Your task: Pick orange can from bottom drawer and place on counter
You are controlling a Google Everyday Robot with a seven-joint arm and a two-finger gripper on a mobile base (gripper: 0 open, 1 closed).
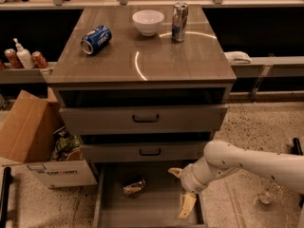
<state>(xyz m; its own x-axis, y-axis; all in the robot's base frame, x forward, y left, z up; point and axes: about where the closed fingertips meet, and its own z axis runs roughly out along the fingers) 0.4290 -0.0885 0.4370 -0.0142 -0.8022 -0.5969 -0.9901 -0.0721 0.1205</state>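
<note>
The orange can (133, 187) lies on its side on the grey floor of the open bottom drawer (152, 213), left of centre. My gripper (182, 189) hangs over the drawer's right part, its white arm reaching in from the right. Its two yellowish fingers (186, 206) are spread apart and hold nothing. The can lies about a hand's width to the left of the gripper. The counter (190, 56) is the glossy grey-brown top of the cabinet above.
On the counter lie a blue can (96, 39) on its side, a white bowl (147, 22) and a tall silver-and-blue can (179, 15). Two closed drawers with black handles (145, 119) sit above the open one. A cardboard box (33, 141) stands on the floor at left.
</note>
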